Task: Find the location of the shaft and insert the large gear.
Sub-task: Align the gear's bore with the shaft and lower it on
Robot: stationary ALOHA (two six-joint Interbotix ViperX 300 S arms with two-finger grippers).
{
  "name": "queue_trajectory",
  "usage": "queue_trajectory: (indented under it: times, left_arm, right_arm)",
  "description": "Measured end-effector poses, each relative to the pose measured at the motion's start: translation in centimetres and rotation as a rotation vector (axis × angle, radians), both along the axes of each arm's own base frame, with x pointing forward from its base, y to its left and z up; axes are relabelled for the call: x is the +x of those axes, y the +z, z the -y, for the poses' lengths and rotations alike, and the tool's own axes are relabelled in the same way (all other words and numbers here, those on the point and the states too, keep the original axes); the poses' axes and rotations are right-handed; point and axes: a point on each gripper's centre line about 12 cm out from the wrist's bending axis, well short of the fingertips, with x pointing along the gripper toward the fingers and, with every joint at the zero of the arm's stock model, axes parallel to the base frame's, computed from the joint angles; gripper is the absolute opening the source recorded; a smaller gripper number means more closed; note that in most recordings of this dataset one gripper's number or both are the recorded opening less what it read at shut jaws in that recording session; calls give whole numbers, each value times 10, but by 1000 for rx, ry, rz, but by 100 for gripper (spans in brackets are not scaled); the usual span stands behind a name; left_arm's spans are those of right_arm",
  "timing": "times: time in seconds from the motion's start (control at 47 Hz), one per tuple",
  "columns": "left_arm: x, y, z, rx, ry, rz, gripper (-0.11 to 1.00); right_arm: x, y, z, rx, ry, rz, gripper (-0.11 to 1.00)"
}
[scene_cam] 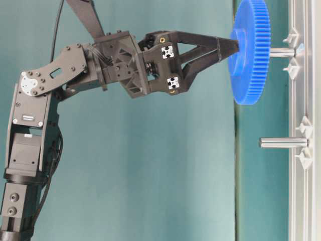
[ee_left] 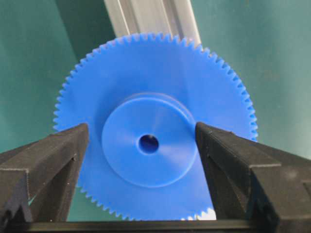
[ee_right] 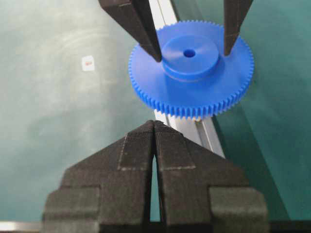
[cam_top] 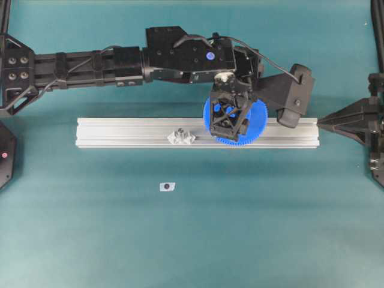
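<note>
The large gear (cam_top: 257,123), a bright blue toothed disc with a raised hub (ee_left: 148,141), sits threaded on the shaft (scene_cam: 281,51). It rides a little above the aluminium rail (cam_top: 120,132), and silvery pin shows between the two. My left gripper (ee_left: 141,141) is open and straddles the hub. One finger (ee_left: 209,145) rests against the hub's edge, while the other (ee_left: 68,150) stands off it with a gap. The right gripper (ee_right: 154,124) is shut and empty, just off the rail's right end (cam_top: 320,123), pointing at the gear (ee_right: 194,92).
A second, dark-tipped pin (scene_cam: 283,142) with clear mounts (cam_top: 182,137) stands on the rail left of the gear. A small white tag with a dark dot (cam_top: 167,186) lies on the teal table in front of the rail. The left arm (cam_top: 90,63) spans the back.
</note>
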Motion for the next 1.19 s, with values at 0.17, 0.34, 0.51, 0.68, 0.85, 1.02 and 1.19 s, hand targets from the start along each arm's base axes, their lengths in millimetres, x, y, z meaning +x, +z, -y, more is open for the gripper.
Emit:
queue_trajectory:
  times: [0.17,0.34,0.51,0.68,0.85,1.02,1.19]
  left_arm:
    - [-2,-1,2,-3,0,-17,83]
    - [-1,-1,4,-4,-1,-16,83]
    - [-1,-1,5,-4,-4,-18,83]
    - [-1,-1,5,-4,-3,-18,83]
    - [-1,-1,5,-4,-3,-18,83]
    - [-2,-1,4,-10,15,-18,83]
    - [-2,-1,4,-19,44,-17,83]
  right_arm:
    - [0,0,0,0,0,0,0]
    - [0,1,0,0,0,3,0]
    - [-1,2,0,-1,0,11,0]
    - [-1,2,0,-1,0,12,0]
    - [-1,2,0,-1,0,11,0]
    - [-1,2,0,-1,0,12,0]
    - [-1,2,0,-1,0,14,0]
